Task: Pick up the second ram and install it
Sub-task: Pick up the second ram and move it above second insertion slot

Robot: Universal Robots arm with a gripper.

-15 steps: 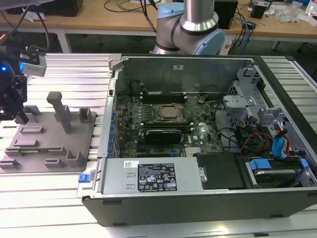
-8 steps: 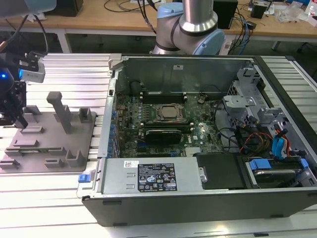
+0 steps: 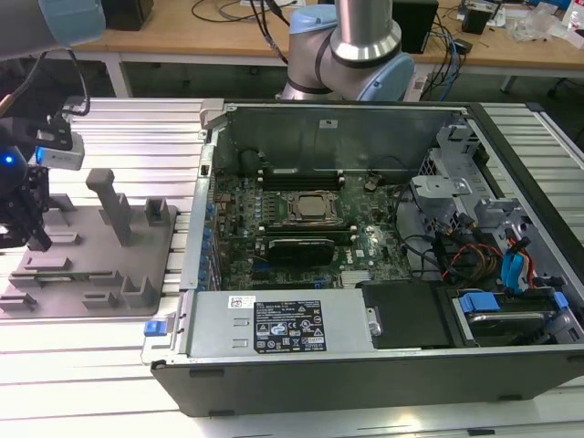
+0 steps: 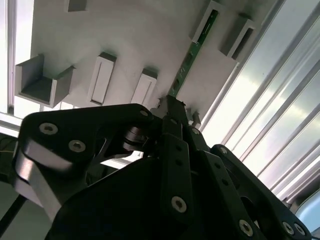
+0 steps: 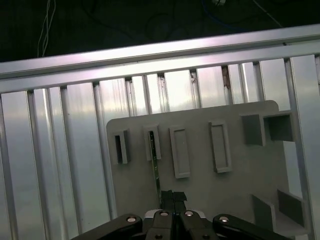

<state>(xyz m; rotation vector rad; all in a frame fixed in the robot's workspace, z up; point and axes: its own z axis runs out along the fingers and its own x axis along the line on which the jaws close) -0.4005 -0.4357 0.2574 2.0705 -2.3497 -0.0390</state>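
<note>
My tool (image 4: 172,102) is pinched shut on nothing; I'd lift the second ram straight from its grey holder (image 5: 200,200), no twisting.

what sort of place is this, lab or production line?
Probably a robotics lab: an open computer case on a slotted aluminium table, a grey fixture plate beside it, a cable-strewn workbench behind.
</note>
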